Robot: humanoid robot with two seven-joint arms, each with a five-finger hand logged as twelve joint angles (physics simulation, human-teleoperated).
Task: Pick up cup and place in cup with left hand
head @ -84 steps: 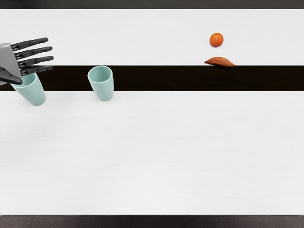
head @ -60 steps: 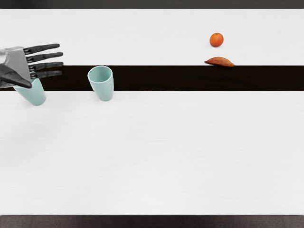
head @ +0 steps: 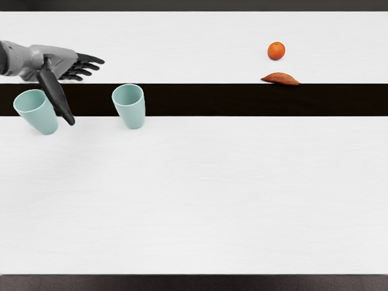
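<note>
Left hand (head: 60, 60) open among the cups, no grasp made yet

From where I'm standing, the left cup (head: 42, 121) is upright on the tabletop (head: 200, 194), over at the far left. The left hand reaches in just beyond it, its fingers (head: 91, 59) stretched out and loosely spread, holding nothing. Its thumb (head: 56, 100) slants toward the near side, passing in front of the left cup's right edge; whether the two touch, I can't tell.

A little further right stands the right cup (head: 132, 115), upright too, and apart from its twin. So neither cup is lifted, and neither is inside the other. As I judge it, this is the approach, with everything that counts to come: close on one cup, raise it, carry it over the other, lower it in and let go. Which one is meant to be picked up, I couldn't say.

Well off to the right, toward the far side, sit a sweet potato (head: 280, 79) and, just beyond it, an orange (head: 276, 51).

The tabletop is pale, with a black band (head: 206, 100) running left to right across its far half. Dark strips border it, near and far.
</note>
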